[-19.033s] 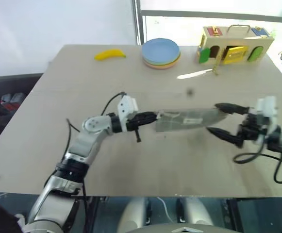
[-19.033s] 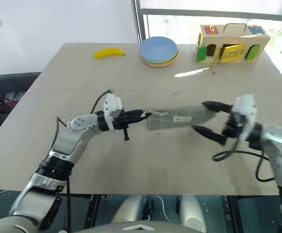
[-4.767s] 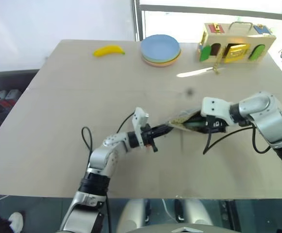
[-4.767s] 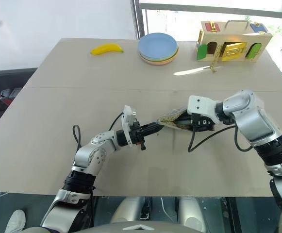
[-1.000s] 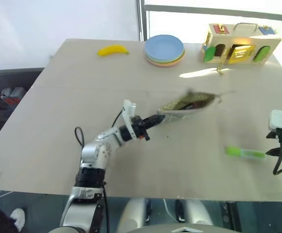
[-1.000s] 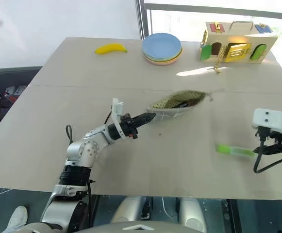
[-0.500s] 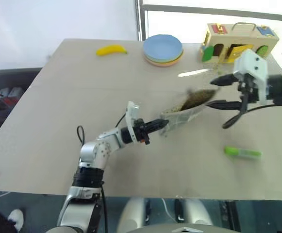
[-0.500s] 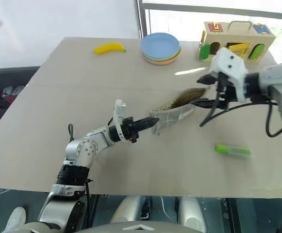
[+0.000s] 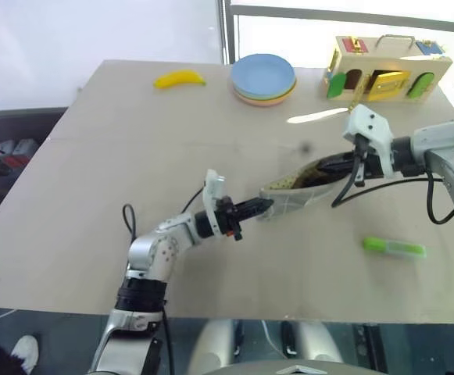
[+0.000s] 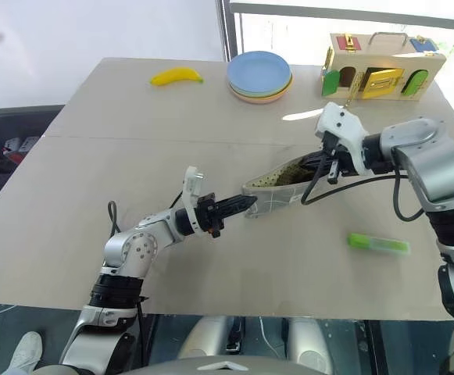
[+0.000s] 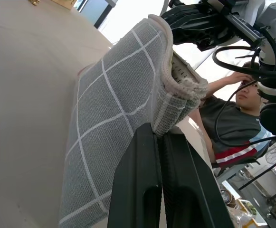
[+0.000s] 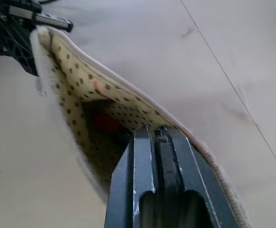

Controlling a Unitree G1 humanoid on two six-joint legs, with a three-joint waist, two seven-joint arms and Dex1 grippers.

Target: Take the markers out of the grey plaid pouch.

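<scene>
The grey plaid pouch [image 9: 295,190] hangs tilted just above the table's middle, its dotted tan mouth facing up. My left gripper [image 9: 262,206] is shut on the left corner of the pouch's mouth. From the right, my right gripper [image 9: 325,166] reaches into the mouth. Its fingers [image 12: 142,156] are shut just inside, short of a dark marker whose red end [image 12: 104,122] shows deeper in, past the tips. A light green marker [image 9: 394,248] lies flat on the table at the right, apart from both grippers.
At the far edge lie a yellow banana [image 9: 179,79], a stack of plates [image 9: 263,78] and a wooden latch box [image 9: 387,65]. A person [image 11: 233,128] sits beyond the table. The table's front edge runs close below the green marker.
My right gripper came from the table's right edge to the pouch, went into its mouth and shut. The pouch has sunk a little; the green marker has not moved.
</scene>
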